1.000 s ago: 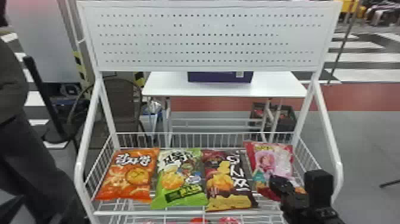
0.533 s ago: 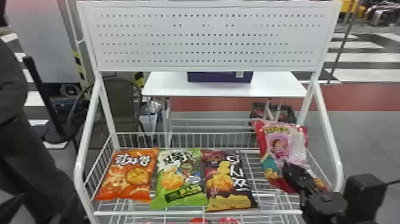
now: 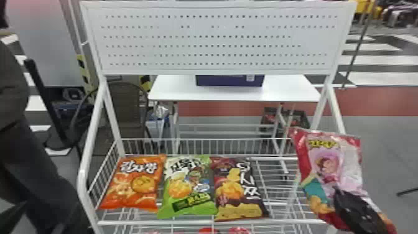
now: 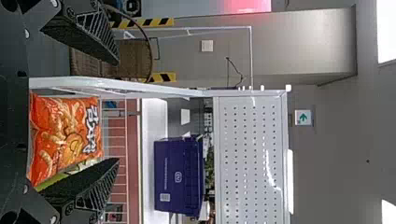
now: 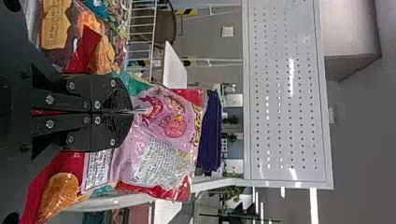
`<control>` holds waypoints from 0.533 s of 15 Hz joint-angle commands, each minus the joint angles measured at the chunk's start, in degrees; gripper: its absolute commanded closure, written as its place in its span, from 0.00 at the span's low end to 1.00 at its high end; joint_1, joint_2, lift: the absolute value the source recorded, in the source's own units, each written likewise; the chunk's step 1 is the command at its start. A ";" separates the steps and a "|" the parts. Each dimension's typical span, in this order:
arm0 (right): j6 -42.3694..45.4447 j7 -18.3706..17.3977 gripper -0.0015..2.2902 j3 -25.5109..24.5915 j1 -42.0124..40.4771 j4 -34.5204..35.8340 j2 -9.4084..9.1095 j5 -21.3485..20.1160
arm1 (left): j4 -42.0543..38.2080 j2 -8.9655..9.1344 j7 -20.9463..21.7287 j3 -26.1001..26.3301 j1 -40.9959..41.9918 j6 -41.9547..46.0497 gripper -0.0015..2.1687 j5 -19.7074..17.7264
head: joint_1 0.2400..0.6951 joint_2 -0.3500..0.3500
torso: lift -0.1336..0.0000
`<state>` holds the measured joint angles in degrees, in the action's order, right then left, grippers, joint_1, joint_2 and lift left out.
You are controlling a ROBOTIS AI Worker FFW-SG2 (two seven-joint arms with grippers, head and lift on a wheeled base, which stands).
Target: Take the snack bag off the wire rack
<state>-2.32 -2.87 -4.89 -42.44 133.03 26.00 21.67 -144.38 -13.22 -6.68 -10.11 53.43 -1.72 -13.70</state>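
Visibly three racked bags, right tool pinching one pink bag, left tool spread

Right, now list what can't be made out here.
Pinched patch of the pink snack bag: under the right gripper, right wrist view.
Top of the purple box: behind the perforated panel, head view.
Red things low on the wire rack: cut off by the head view's bottom edge.
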 commanded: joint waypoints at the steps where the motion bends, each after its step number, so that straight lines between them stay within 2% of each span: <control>1: 0.24 0.06 0.93 -3.73 -4.85 1.79 0.10 0.22 | 0.33 -0.31 0.00 0.00 -0.43 0.00 0.07 -0.45 | 0.57 0.50 | 1.00; 4: 1.65 -0.03 0.93 -6.63 -7.22 2.23 -0.07 0.66 | 0.50 -0.40 0.00 0.00 -0.69 0.00 0.07 -0.89 | 0.57 0.50 | 1.00; 8: 1.65 -0.03 0.93 -6.45 -7.49 3.20 -0.16 0.48 | 0.33 -0.31 -0.09 0.00 -0.78 0.00 0.07 -0.98 | 0.57 0.50 | 1.00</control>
<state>-0.67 -2.92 -11.44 -49.89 136.05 25.90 22.22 -143.97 -13.55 -6.77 -10.10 52.58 -1.72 -14.67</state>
